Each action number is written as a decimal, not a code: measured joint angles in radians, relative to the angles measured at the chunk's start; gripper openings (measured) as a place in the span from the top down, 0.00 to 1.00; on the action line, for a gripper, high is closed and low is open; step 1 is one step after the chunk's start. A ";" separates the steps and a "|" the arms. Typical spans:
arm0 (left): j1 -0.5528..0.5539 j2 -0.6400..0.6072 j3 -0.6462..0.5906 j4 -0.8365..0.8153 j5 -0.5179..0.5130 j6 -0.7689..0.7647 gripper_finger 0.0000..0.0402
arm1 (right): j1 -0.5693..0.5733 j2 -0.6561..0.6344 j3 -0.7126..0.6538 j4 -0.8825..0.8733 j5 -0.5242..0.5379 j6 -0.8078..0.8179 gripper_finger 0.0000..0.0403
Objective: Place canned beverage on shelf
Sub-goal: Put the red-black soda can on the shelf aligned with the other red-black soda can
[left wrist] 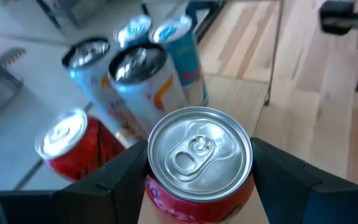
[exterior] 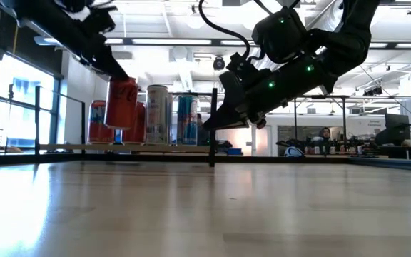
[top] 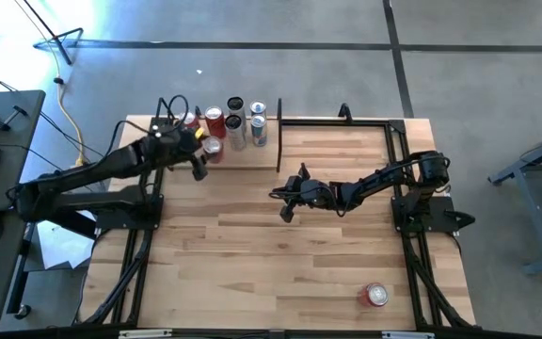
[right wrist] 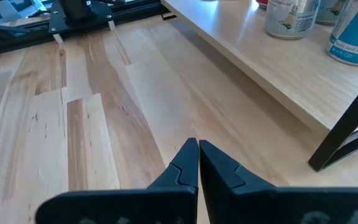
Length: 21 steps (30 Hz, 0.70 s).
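A red canned beverage (left wrist: 199, 155) hangs a little above the pale wood shelf (exterior: 120, 148) at the table's far left, with my left gripper (top: 203, 156) shut on it. Several other cans stand upright on the shelf beyond it: a red one (left wrist: 67, 140), a silver and orange one (left wrist: 143, 78) and a blue one (exterior: 186, 119). My right gripper (right wrist: 197, 152) hovers shut over the middle of the table, just off the shelf's upright end panel (top: 278, 134), holding nothing. My left gripper pinches the can's side wall just below its top rim (left wrist: 157, 186) between its two fingers (left wrist: 120, 177), one on each side. The fingers reach in from the table's left, slanting down. The can hangs nearly upright, slightly tilted, lifted clear of the shelf (exterior: 122, 102).
Another red can (top: 375, 295) stands on the tabletop near the front right corner. A black metal frame (top: 346, 121) runs along the table's far edge to the right of the shelf. The shelf's near left part (left wrist: 253, 102) in front of the standing cans is bare wood.
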 joint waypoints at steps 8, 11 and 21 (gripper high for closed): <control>0.131 0.090 0.000 0.046 0.112 0.043 0.42 | 0.000 0.000 0.000 0.000 -0.003 -0.008 1.00; 0.163 0.125 0.000 0.041 0.124 0.055 0.42 | 0.000 0.000 0.000 0.000 -0.004 -0.008 1.00; 0.206 0.184 0.001 0.082 0.125 0.056 0.34 | 0.000 0.000 0.000 0.000 -0.011 -0.008 1.00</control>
